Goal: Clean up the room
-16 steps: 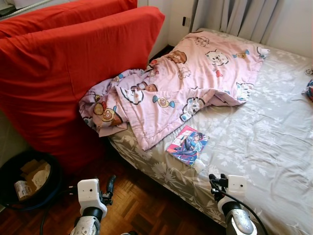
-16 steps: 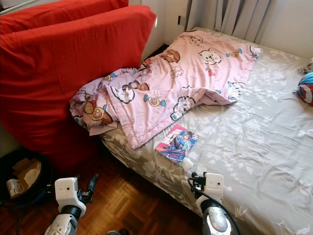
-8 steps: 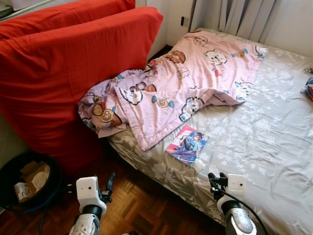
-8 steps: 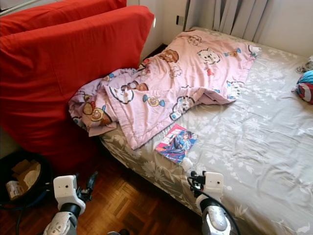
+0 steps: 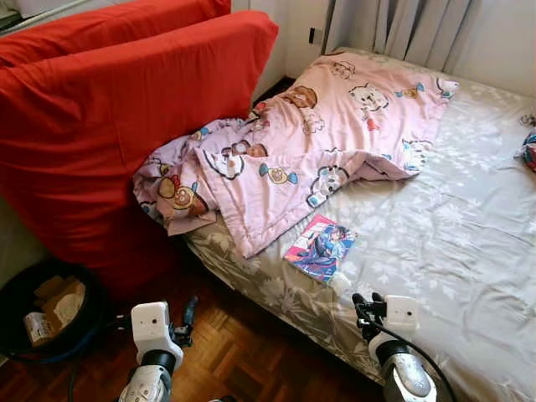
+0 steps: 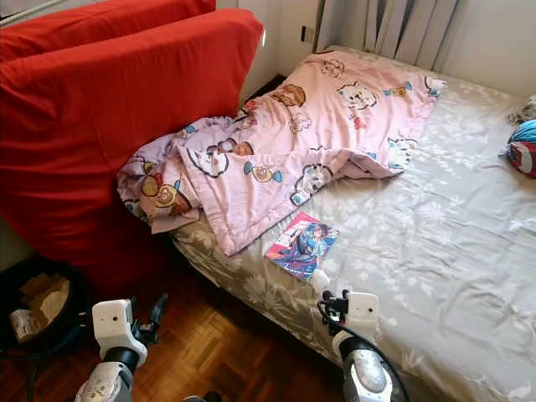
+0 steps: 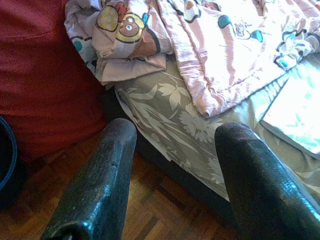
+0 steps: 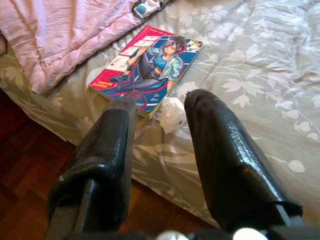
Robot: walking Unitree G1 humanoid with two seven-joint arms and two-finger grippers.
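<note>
A pink quilt (image 5: 335,134) printed with cartoon bears and animals in brown, teal and yellow lies on a grey-beige sheet (image 5: 452,226) patterned with pale leaves and flowers. A comic book (image 8: 146,67) shows a red and magenta cover with a dark-haired figure in a teal jacket — beside it, a crumpled white tissue (image 8: 171,114). Bright red cushions (image 5: 126,117) stand against reddish-brown parquet flooring (image 5: 234,352). A black bin (image 5: 46,314) holds tan cardboard. Grey curtains (image 5: 419,33) hang behind. The grippers' fingers (image 8: 225,155) are glossy black — wrists white and silver.
</note>
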